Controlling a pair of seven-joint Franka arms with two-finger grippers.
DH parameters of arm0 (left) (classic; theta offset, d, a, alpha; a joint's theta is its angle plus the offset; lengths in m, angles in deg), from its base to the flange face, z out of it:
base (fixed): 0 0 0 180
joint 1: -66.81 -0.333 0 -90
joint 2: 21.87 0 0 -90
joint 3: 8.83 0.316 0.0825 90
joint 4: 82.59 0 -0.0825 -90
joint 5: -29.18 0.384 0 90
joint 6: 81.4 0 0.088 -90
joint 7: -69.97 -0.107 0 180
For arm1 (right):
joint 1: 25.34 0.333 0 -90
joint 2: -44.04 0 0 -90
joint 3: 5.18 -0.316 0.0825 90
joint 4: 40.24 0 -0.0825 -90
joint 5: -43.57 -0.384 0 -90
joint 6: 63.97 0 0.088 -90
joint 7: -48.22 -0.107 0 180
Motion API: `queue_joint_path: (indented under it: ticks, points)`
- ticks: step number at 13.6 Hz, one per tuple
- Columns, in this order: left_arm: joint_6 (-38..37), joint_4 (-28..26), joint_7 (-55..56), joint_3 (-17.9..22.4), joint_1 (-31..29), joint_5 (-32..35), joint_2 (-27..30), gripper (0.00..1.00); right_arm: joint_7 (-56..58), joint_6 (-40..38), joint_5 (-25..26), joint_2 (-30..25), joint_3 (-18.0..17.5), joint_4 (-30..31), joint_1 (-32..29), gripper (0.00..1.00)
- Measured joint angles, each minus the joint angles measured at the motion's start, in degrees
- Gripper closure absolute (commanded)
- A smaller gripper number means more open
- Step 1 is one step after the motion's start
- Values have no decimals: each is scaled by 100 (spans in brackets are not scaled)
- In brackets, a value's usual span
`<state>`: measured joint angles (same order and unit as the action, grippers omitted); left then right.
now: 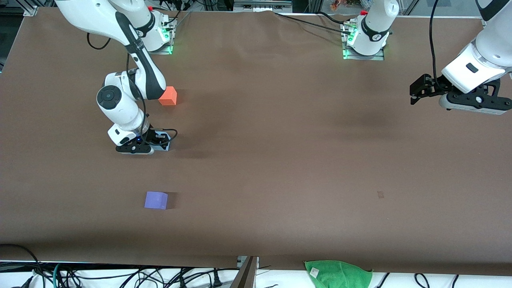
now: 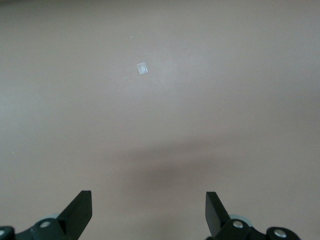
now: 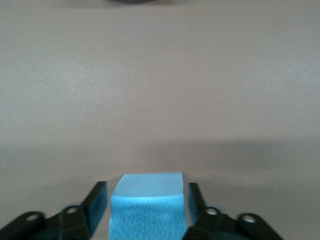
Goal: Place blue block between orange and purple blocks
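The blue block (image 1: 167, 145) sits between the fingers of my right gripper (image 1: 161, 142), which is opening around it low at the table. In the right wrist view the block (image 3: 147, 210) is in the gap between the two fingers of the right gripper (image 3: 146, 189). It lies between the orange block (image 1: 168, 96), farther from the front camera, and the purple block (image 1: 156, 200), nearer to it. My left gripper (image 1: 416, 90) waits open and empty in the air over the left arm's end of the table. The left wrist view shows the left gripper (image 2: 148, 197) over bare brown tabletop.
A green cloth (image 1: 338, 274) lies at the table's front edge. A small pale tape mark (image 1: 380, 195) is on the brown cover, also in the left wrist view (image 2: 143, 68). Cables hang along the front edge.
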<state>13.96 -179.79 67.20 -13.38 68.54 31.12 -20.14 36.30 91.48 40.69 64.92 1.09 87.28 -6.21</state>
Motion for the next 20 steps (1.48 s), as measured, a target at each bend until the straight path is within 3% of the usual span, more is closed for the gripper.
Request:
queue_joint_path:
  ticks: [4, 6, 9, 15, 20]
  points:
    - [0, 0, 0, -2, 2, 0, 0, 0, 375, -120, 0, -162, 11, -176, 0, 1]
    - [0, 1, 0, -2, 0, 0, -1, 0, 521, -662, 0, -215, 47, -508, 0, 1]
    - [-1, 1, 0, -1, -1, 0, -5, 0, 922, -1763, 0, -260, 192, -1272, -1, 1]
    - [-36, 174, 0, 2, -9, 0, -162, 0, 1576, -4703, 32, -378, 594, -3192, -7, 1]
    - [-65, 219, 0, 4, -10, 0, -193, 0, 1634, -6267, 236, -403, 652, -4320, -8, 1]
